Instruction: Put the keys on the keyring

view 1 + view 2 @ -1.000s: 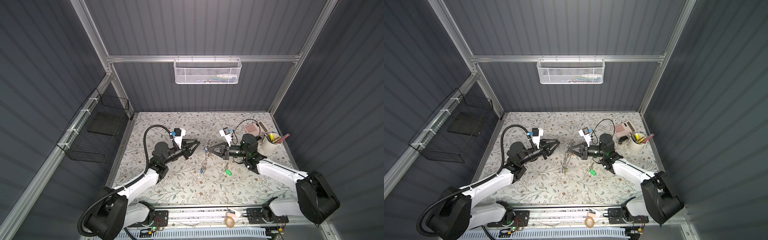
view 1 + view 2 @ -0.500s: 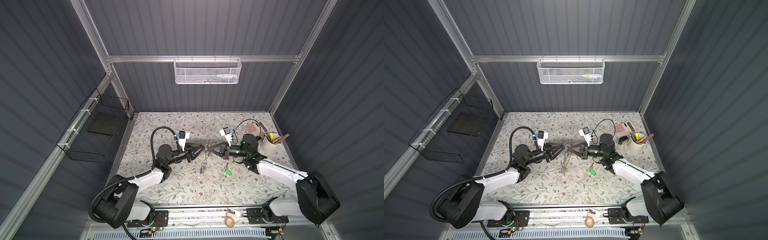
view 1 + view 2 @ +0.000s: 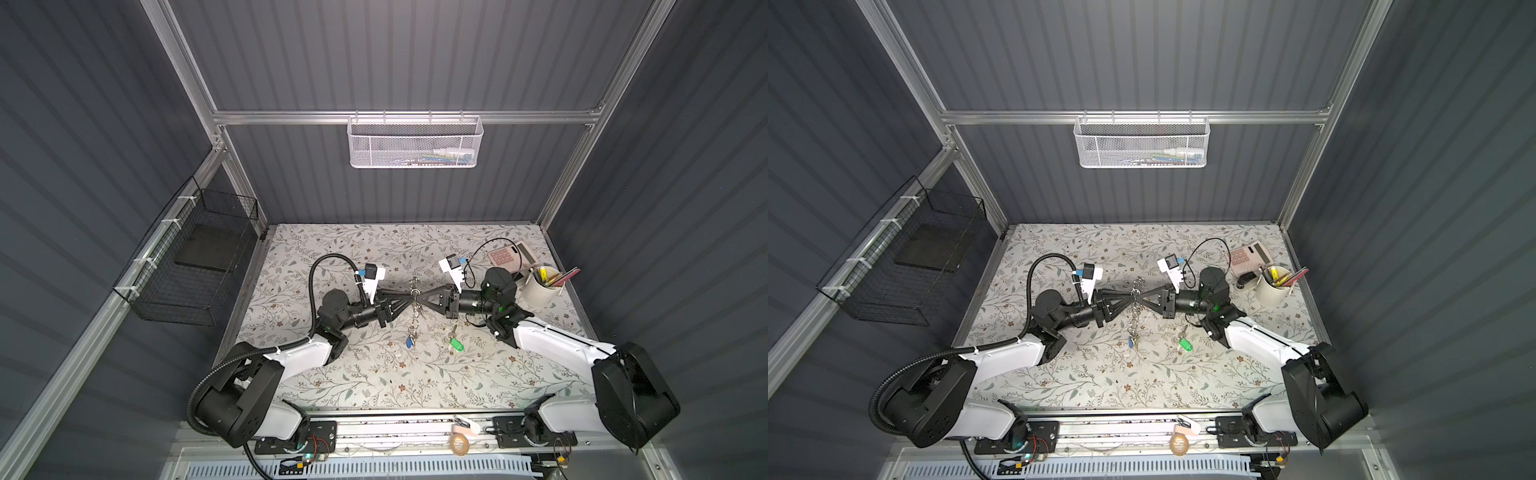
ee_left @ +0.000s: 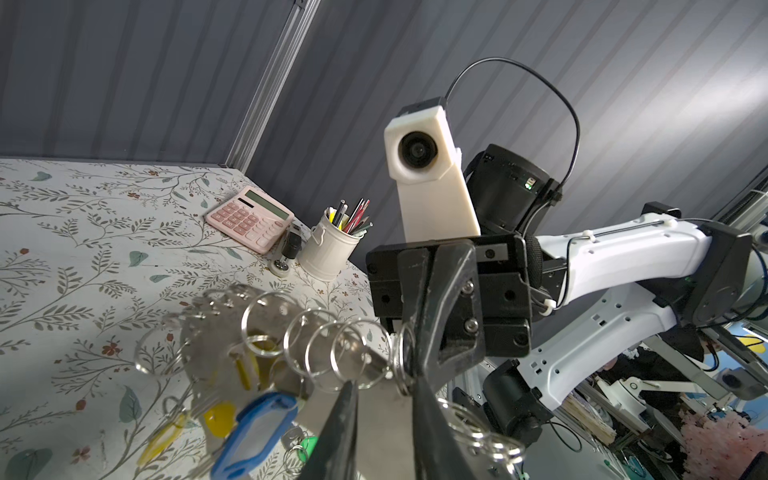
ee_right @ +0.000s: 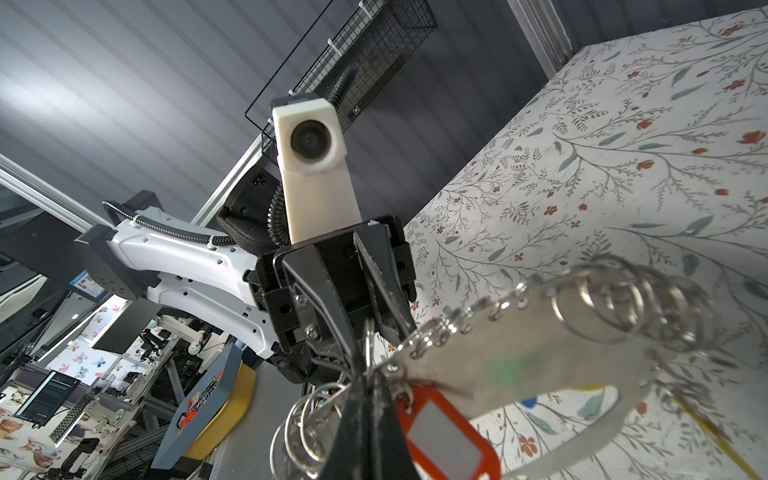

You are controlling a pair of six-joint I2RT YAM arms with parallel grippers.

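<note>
A: Where are the keys [image 3: 456,344]?

B: Lying on the floral-printed tabletop [image 3: 374,376], near the right arm and apart from both tools; small silver keys on a tiny ring with a glossy green oblong tag; both top views show them whole; the left wrist view catches only a green sliver of the keys [image 4: 309,444].

A: And the keyring [image 3: 414,309]?

B: Held up between the 2 tools, hanging toward the tabletop as a chain of thin silver wire rings, with a blue tag [image 3: 409,341] lowest; up close the keyring [image 5: 540,345] is a flat band of dull grey metal, blurred; a red tag [image 5: 446,436] with a pale window shows only in the right wrist view; the yellow tags [image 4: 218,417] in both wrist views.

A: The right gripper [image 3: 419,296]?

B: Clenched on the keyring; the left wrist view shows its black jaws pinched together among the rings.

A: The left gripper [image 3: 409,295]?

B: Its tips reach the keyring from the opposite side; the right wrist view shows 2 tapered black fingers [image 5: 320,291] narrowly parted with a ring between; I cannot tell whether they pinch it.

A: Anything else?

B: A pink calculator [image 4: 249,218] and a white pot of pencils [image 4: 328,253] in the far right corner; a white mesh basket [image 3: 415,141] on the back wall, in both top views only.
</note>
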